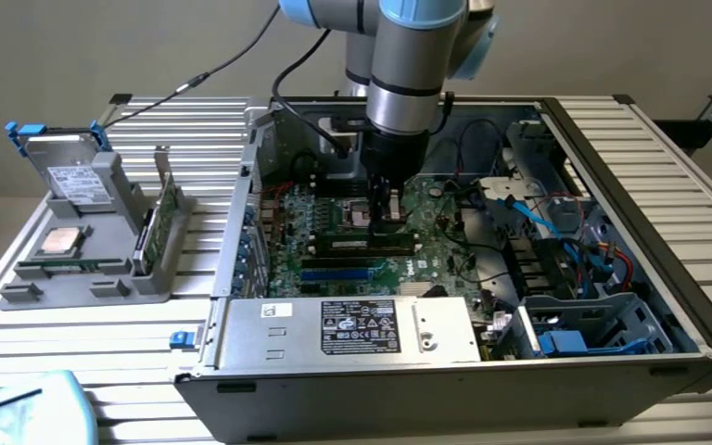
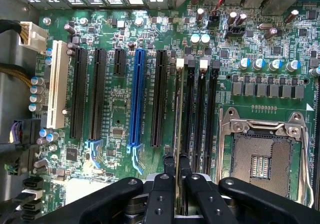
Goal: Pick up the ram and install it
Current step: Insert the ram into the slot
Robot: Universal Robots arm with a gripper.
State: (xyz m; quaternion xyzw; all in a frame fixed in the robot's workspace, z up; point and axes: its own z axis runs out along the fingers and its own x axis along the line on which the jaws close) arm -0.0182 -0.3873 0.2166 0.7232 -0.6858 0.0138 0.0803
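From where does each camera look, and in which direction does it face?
Exterior view: off the arm, above the open computer case, looking down into it; the arm shows.
Wrist view: on the wrist, looking down at the motherboard; the fingers show, shut on the ram.
Both share: the motherboard, the ram, the empty processor socket.

Robotics lab, open computer case (image 1: 455,399), slatted aluminium bench (image 1: 71,343), robot arm (image 1: 412,56)
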